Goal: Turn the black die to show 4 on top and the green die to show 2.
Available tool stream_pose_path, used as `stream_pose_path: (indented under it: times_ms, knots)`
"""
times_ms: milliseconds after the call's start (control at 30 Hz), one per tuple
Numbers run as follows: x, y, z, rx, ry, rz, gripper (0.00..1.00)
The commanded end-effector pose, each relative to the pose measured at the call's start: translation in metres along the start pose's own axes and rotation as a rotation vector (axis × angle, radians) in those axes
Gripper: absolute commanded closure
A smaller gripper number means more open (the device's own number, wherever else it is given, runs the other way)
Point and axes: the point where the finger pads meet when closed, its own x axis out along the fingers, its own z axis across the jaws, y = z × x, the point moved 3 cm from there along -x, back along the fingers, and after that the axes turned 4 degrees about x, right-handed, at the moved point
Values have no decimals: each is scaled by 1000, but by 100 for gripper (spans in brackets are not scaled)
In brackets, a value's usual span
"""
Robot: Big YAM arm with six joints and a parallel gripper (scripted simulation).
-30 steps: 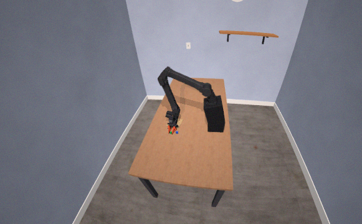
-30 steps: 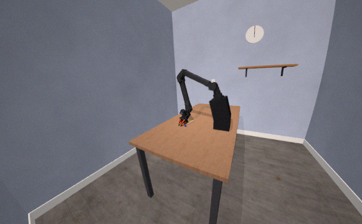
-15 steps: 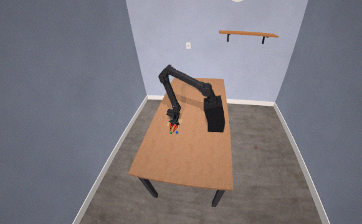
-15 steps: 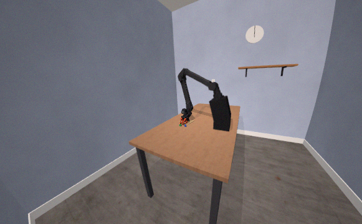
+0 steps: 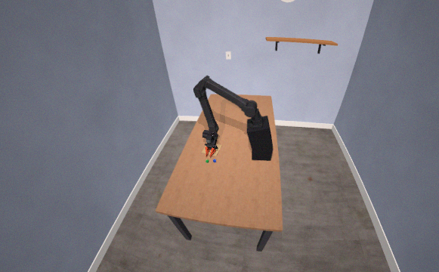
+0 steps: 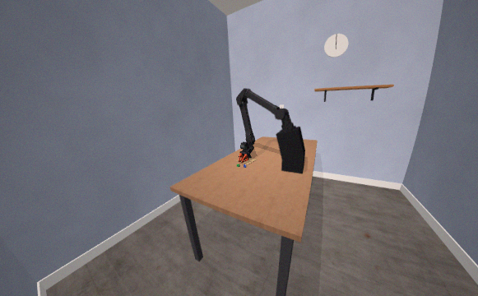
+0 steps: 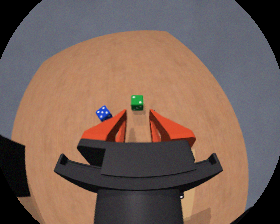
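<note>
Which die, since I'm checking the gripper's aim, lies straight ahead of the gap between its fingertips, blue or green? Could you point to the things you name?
The green die (image 5: 207,161) (image 6: 238,165) (image 7: 137,102); the blue die (image 5: 214,161) (image 6: 245,166) (image 7: 104,113) sits off to one side in the wrist view.

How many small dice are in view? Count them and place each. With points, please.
2: a green die (image 5: 207,161) (image 6: 239,165) (image 7: 137,102) and a blue die (image 5: 214,161) (image 6: 245,166) (image 7: 103,113), both off the mat. The gripper may hide others.

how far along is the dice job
Done, it seems: the green die shows 2 on top. In hand: nothing; the gripper is open, short of it. Left: getting it onto the mat, then backing off. The black die's number can't be read.
</note>
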Motion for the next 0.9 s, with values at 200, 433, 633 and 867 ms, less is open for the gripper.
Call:
stream_pose_path:
  times_ms: [200, 433, 633, 867]
  knots:
    - [-12, -22, -1, -30, 1, -7, 67]
    - [-28, -48, 1, -29, 7, -6, 67]
    - [-34, -61, 2, -31, 6, -6, 67]
    - [-29, -58, 3, -27, -5, 3, 67]
